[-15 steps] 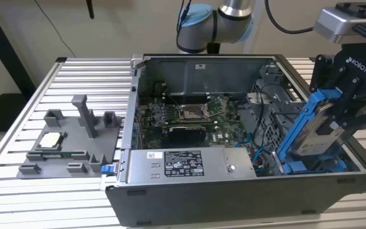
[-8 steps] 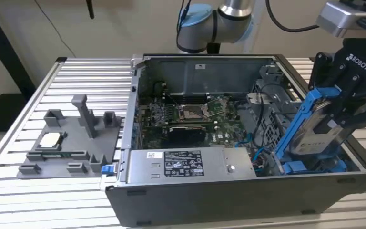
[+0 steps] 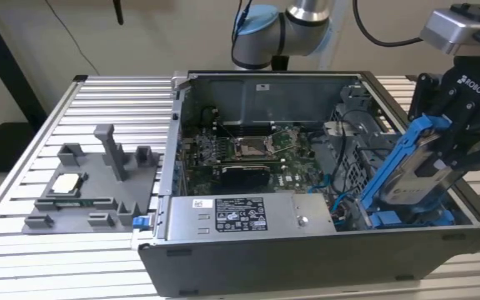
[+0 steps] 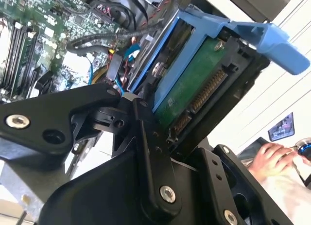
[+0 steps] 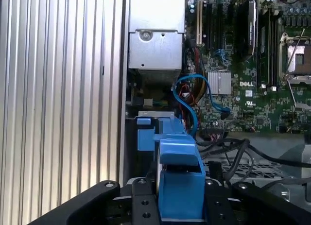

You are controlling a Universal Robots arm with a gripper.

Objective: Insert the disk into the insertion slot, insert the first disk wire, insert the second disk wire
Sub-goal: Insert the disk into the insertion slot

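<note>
My gripper (image 3: 442, 157) is shut on the disk (image 3: 414, 175), a silver drive in a blue carrier. It holds it tilted steeply over the front corner of the open computer case, at the exterior view's right. The disk's lower end is down by the blue rails of the insertion slot (image 3: 407, 219). The second wrist view shows the disk's green underside and connector (image 4: 197, 91) between the black fingers (image 4: 148, 137). In the first wrist view the blue carrier (image 5: 180, 186) hangs above the slot (image 5: 148, 132). A loose blue wire (image 5: 187, 96) curls beside the slot.
The grey power-supply box (image 3: 249, 215) sits at the case front, beside the slot. The motherboard (image 3: 249, 150) lies behind it. A grey fixture tray (image 3: 90, 187) rests on the slatted table (image 3: 23, 262) at the exterior view's left. A person's hand (image 4: 272, 154) shows in the background.
</note>
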